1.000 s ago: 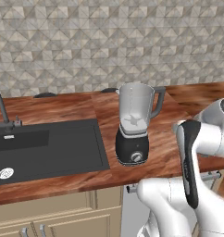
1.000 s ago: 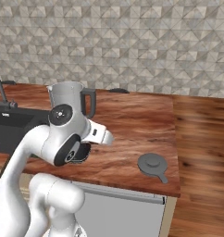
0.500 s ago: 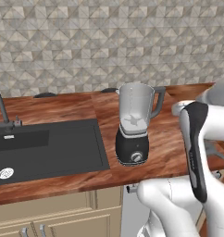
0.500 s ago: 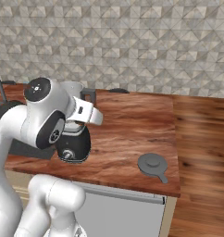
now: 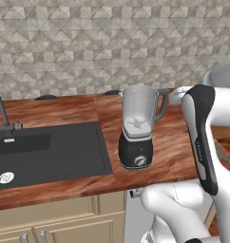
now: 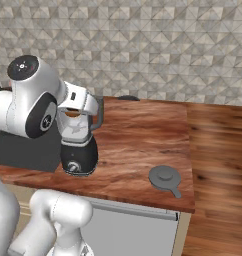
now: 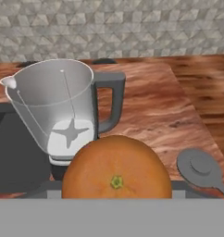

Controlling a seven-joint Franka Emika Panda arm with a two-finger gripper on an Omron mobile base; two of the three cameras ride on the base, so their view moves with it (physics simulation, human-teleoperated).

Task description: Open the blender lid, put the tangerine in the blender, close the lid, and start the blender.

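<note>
The tangerine (image 7: 116,169) is seen close up in the hand view, low and centred, right where the finger tips should rise; it is judged to be clamped in the gripper, as the grey fingers show at both sides of the fruit. In the right base view an orange patch (image 6: 72,113) shows under the arm's wrist, at approx. the jar's rim height.

The blender (image 5: 137,128) stands on the wood counter (image 6: 143,135) just right of the dark sink (image 5: 45,152), jar open, blades visible at the bottom. The blender lid (image 6: 164,177) lies flat on the counter, well apart from the blender, near the front right corner, so step 1 is judged done.

Vs. 1 s ago: the arm has been raised. In the right base view the big joint has gone from in front of the jar to above and left of it, w/ the hand now beside the jar top. The blender and lid are unmoved.

Meaning: the fruit is being carried up to the jar mouth. Still to be done: drop into the jar, lid back on, knob (image 5: 139,161) turned.
</note>
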